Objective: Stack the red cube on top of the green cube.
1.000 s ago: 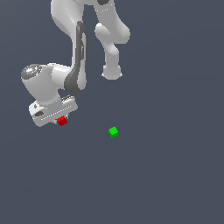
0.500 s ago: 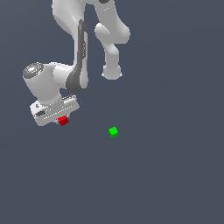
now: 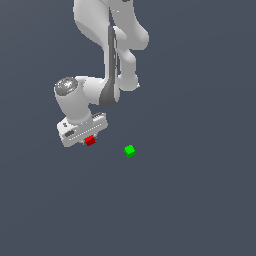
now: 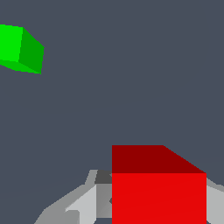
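The red cube (image 3: 90,141) sits just under the white hand of my gripper (image 3: 88,139) in the exterior view. In the wrist view the red cube (image 4: 158,188) fills the space between the two grey fingers (image 4: 83,203), which press against its sides. The gripper is shut on it. The green cube (image 3: 129,150) rests alone on the dark floor, a short way off toward the exterior view's right and slightly lower in the picture. In the wrist view the green cube (image 4: 19,48) shows near the frame's edge, well apart from the red one.
The white arm (image 3: 107,45) comes down from the top of the exterior view, its elbow above the gripper. All around lies a plain dark grey floor (image 3: 190,200).
The gripper and the red cube have shifted toward the exterior view's right, closer to the green cube. The green cube has not moved.
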Tool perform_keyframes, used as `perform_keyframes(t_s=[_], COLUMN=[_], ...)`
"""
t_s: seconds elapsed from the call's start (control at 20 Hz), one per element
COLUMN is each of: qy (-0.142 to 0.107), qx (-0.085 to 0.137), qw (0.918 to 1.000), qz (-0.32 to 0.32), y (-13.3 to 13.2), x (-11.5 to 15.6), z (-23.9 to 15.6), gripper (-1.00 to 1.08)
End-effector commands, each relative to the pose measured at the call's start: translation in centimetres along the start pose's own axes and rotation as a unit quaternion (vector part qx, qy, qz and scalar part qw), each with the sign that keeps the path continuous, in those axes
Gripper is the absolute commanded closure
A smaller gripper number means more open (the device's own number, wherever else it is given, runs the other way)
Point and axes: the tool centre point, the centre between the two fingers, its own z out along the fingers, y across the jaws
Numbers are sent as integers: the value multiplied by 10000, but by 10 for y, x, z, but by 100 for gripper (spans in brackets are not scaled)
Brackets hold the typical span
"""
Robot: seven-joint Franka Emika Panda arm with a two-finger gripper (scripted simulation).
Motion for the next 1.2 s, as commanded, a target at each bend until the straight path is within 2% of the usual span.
perform_keyframes(t_s=[0.0,0.3,0.55,0.8,1.05,1.1,1.15], qy=[3,4,4,4,1,1,1], qx=[-1,2,2,2,2,2,2], qw=[10000,10000,10000,10000,10000,10000,10000], qz=[-7,-7,-7,-7,-4,-4,-4], y=[-24,-81,-116,-136,-143,-143,-143], x=[19,67,98,117,123,123,123], z=[6,21,31,36,39,39,39], gripper=[108,108,108,108,108,-92,-92])
